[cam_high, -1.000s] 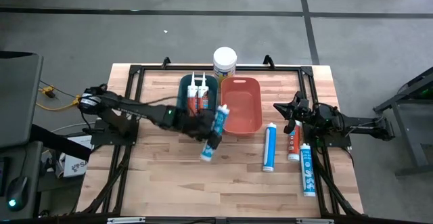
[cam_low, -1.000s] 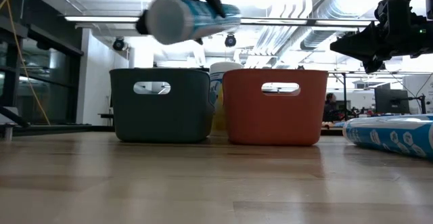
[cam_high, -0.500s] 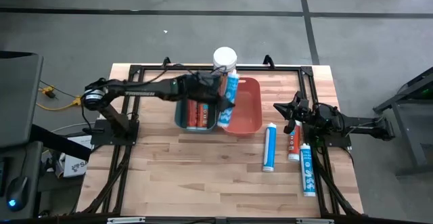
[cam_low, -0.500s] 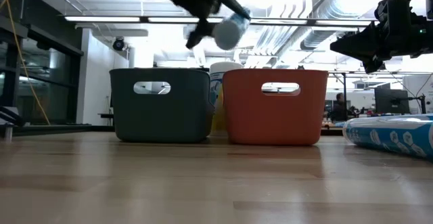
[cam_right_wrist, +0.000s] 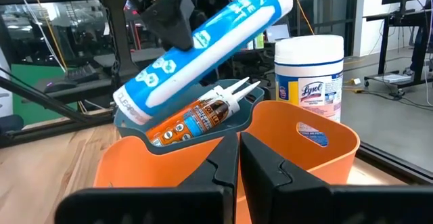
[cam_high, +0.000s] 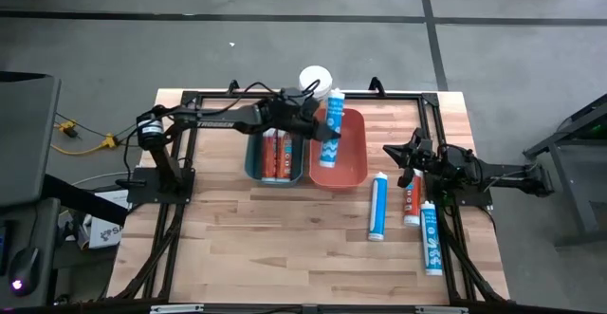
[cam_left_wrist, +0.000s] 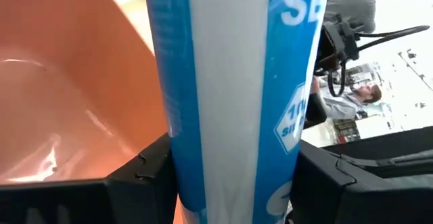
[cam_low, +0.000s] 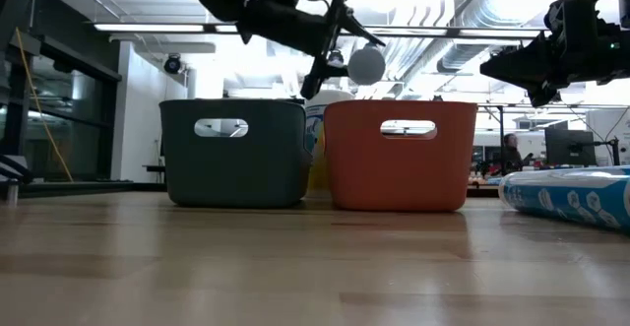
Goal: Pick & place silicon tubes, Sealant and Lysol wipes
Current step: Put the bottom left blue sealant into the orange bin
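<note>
My left gripper [cam_high: 321, 124] is shut on a blue-and-white tube [cam_high: 332, 115], which it carries above the orange bin [cam_high: 353, 167]. The right wrist view shows this tube [cam_right_wrist: 203, 41] slanting in the air. The dark teal bin [cam_high: 254, 157] beside it holds two brown tubes [cam_high: 275, 153]. The Lysol wipes [cam_high: 316, 77] stand upright on the table just behind the bins. Three more tubes [cam_high: 378, 205] lie on the table to the right. My right gripper [cam_high: 403, 153] waits shut at the table's right side. My left gripper pinches the tube's round body [cam_left_wrist: 179, 149] between its two fingers [cam_left_wrist: 142, 176], about midway along its length. The fingers reach in from the table's left, nearly level, and lie across the tube. The tube is lifted clear and tilted above the orange bin.
The black frame rails [cam_high: 303, 94] run around the table's edges. The wooden table top [cam_high: 266, 248] lies bare near the front. In the low view, a tube [cam_low: 571, 198] lies close at the right.
My left gripper has swung from the table's middle toward the far edge and to the right, passing over the teal bin to above the orange bin. It has kept hold of the blue-and-white tube, which has turned about in the air.
</note>
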Robot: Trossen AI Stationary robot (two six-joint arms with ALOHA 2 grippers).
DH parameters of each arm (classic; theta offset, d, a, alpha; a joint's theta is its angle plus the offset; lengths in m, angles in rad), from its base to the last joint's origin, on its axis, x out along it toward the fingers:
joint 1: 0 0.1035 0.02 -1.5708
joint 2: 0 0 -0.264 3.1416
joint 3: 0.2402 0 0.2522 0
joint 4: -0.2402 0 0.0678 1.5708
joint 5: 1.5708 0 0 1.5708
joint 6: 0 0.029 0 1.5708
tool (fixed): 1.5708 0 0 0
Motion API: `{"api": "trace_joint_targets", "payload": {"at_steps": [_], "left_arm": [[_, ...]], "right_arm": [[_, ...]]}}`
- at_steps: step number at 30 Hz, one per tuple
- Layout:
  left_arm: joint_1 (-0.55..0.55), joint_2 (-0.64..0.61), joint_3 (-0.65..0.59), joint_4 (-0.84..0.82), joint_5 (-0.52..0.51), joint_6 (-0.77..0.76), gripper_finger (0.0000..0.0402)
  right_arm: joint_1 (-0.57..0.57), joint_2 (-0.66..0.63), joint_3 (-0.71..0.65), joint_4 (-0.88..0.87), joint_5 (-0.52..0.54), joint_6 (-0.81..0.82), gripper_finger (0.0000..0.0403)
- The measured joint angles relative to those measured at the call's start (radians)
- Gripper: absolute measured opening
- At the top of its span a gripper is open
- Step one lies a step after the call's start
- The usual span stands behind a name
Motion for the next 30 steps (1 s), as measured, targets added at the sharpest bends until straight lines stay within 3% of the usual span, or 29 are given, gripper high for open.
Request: {"api": "trace_joint_targets", "payload": {"at_steps": [13, 19, 22, 30], "left_arm": [[-0.001, 0.0, 0.02, -0.182, -0.173, -0.079, 0.0193], [-0.017, 0.057, 0.19, -0.443, -0.254, -0.02, 0.0193], [-0.022, 0.098, 0.291, -0.638, -0.243, -0.012, 0.0193], [-0.036, 0.251, 0.544, -0.773, -0.229, -0.003, 0.0193]], "right_arm": [[0.0, 0.0, 0.0, -0.001, 0.0, 0.0, 0.0012], [0.0, 0.0, 0.0, -0.001, 0.0, 0.0, 0.0012], [0.0, 0.0, 0.0, -0.001, 0.0, 0.0, 0.0012], [0.0, 0.0, 0.0, 0.0, 0.0, 0.0, 0.0012]]}}
